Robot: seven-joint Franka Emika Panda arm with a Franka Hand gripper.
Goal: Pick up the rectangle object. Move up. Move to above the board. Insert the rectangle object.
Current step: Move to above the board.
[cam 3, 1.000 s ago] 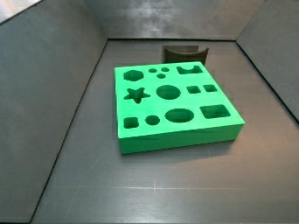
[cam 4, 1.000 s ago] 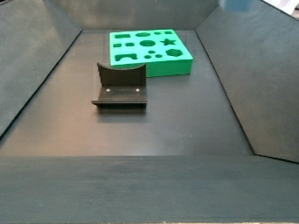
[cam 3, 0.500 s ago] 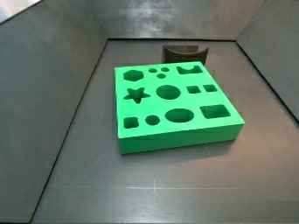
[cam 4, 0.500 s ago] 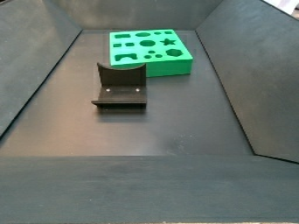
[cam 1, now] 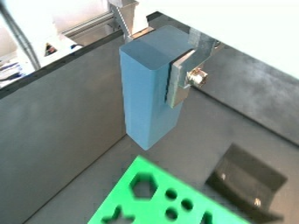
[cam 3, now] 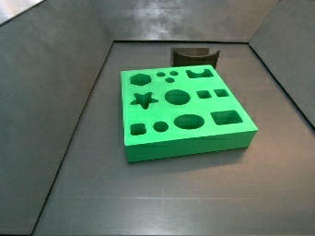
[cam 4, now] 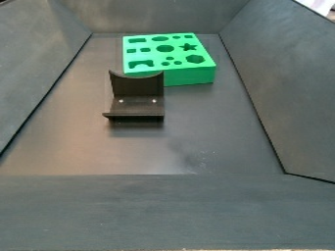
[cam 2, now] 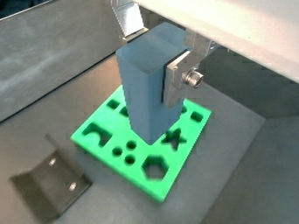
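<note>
- Wrist views both show the gripper (cam 1: 158, 54) closed on the rectangle object (cam 1: 149, 92), its silver fingers (cam 2: 179, 76) pressed against the upper sides of the light-blue block.
- Block hangs upright, clear of the floor, high over the board (cam 2: 187, 144).
- Side views show neither gripper nor block.
- Green board (cam 3: 185, 111) lies flat on the dark floor near the far wall, all its cut-outs empty.
- Fixture (cam 4: 133, 98) stands just beside one board edge.

Dark grey floor (cam 4: 197, 147) enclosed by sloping dull metal walls (cam 3: 50, 101)
</note>
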